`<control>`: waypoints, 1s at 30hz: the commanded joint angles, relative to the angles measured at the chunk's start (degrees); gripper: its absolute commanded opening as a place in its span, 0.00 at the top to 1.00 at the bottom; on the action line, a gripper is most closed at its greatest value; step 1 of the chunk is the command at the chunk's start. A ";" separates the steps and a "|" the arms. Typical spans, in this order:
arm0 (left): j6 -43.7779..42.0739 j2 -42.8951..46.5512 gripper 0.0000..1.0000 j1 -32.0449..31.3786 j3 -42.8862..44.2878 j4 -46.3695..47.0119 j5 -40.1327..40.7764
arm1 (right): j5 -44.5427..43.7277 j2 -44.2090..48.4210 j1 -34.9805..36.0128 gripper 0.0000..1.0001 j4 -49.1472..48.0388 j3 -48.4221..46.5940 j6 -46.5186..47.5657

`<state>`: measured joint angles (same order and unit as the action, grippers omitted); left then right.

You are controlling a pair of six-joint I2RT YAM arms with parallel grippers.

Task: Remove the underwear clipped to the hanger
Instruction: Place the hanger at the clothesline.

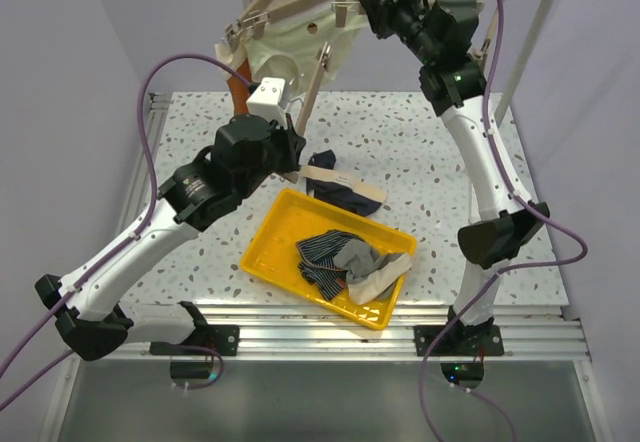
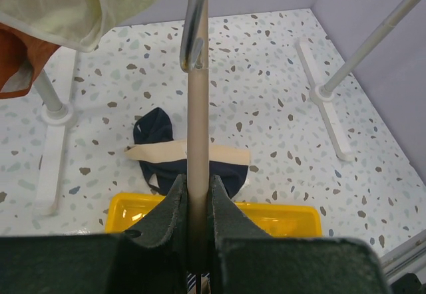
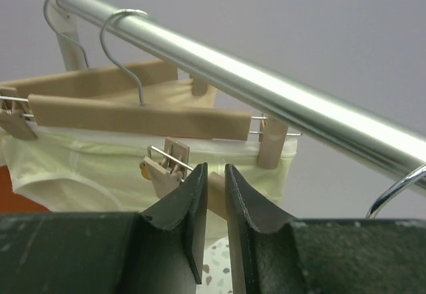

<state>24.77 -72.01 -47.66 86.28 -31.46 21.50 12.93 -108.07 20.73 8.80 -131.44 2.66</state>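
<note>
My left gripper (image 1: 297,148) is shut on the wooden bar of a loose hanger (image 2: 198,128) and holds it tilted above the table; the jaws (image 2: 196,181) pinch the bar. My right gripper (image 1: 369,5), up at the rail, is open near a wooden hanger end (image 3: 218,197) beside a clip (image 3: 163,167). Pale cream-green underwear (image 3: 86,167) hangs clipped to a wooden hanger (image 3: 133,118) on the rail and also shows in the top view (image 1: 290,42). Orange-red underwear (image 1: 238,87) hangs behind it. A navy brief (image 1: 340,190) lies on the table. Striped navy (image 1: 322,254) and grey-white (image 1: 372,267) briefs lie in the yellow tray (image 1: 270,224).
The metal rail (image 3: 266,94) crosses just above my right gripper, with wire hooks (image 3: 126,34) over it. The rack's white feet (image 2: 53,141) and upright (image 2: 373,41) stand on the speckled table. The tray sits near the front edge between the arms.
</note>
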 commanded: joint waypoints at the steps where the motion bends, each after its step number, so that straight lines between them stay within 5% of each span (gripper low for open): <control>1: -3.58 0.20 1.00 -0.07 2.57 1.23 1.35 | -1.15 1.63 0.27 0.79 2.80 -1.72 2.87; 23: -13.79 -3.49 1.00 6.61 10.75 -1.23 -2.16 | 5.61 20.17 -4.64 0.85 5.27 22.00 6.93; 25: -13.97 -3.58 1.00 7.75 11.19 -1.58 -3.47 | 5.70 21.14 -4.91 0.84 2.82 27.88 5.35; 30: -14.14 -3.23 1.00 9.34 11.28 -1.58 -6.02 | 4.67 28.08 -3.42 0.78 -21.60 51.31 13.73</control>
<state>12.34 -75.44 -39.20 95.15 -32.84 18.13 17.39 -82.81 15.84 2.66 -90.48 10.35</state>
